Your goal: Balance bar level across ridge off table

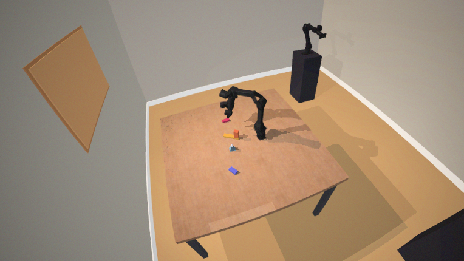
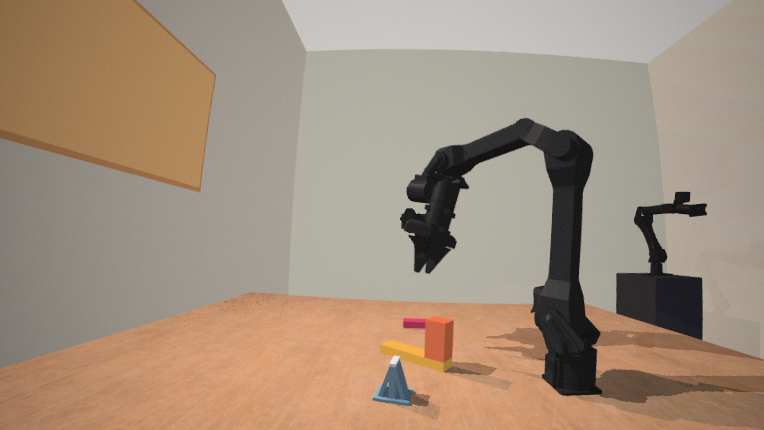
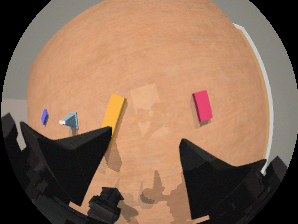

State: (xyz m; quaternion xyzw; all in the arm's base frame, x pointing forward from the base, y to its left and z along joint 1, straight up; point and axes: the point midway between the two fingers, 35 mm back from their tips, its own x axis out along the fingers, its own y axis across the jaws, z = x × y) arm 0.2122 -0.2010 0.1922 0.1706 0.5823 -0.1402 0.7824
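Yellow bar [image 1: 229, 135] [image 2: 402, 349] [image 3: 115, 110] w/ orange block [image 1: 236, 133] [image 2: 438, 339] at right end: long axis approx. left–right, lies below & nearer than gripper [image 1: 228, 116] [image 2: 421, 271] [image 3: 147, 137], fingers well apart, nothing held.

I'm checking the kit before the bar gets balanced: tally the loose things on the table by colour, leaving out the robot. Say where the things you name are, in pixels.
Yellow: 1, the bar [image 1: 228, 135] [image 2: 400, 350] [image 3: 115, 110]
Orange: 1, an upright block [image 1: 236, 133] [image 2: 438, 339]
Blue with a pale top: 1, the ridge [image 1: 232, 148] [image 2: 394, 381] [image 3: 71, 121]
Pink-red: 1, a block [image 1: 226, 120] [image 2: 414, 323] [image 3: 202, 106]
Purple-blue: 1, a block [image 1: 233, 170] [image 3: 45, 117]
Total: 5

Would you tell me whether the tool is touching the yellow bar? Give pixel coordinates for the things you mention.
Apart: the exterior view shows the tool [image 2: 421, 271] [image 3: 147, 137] hanging well above the yellow bar [image 1: 229, 135] [image 2: 400, 349] [image 3: 115, 110].
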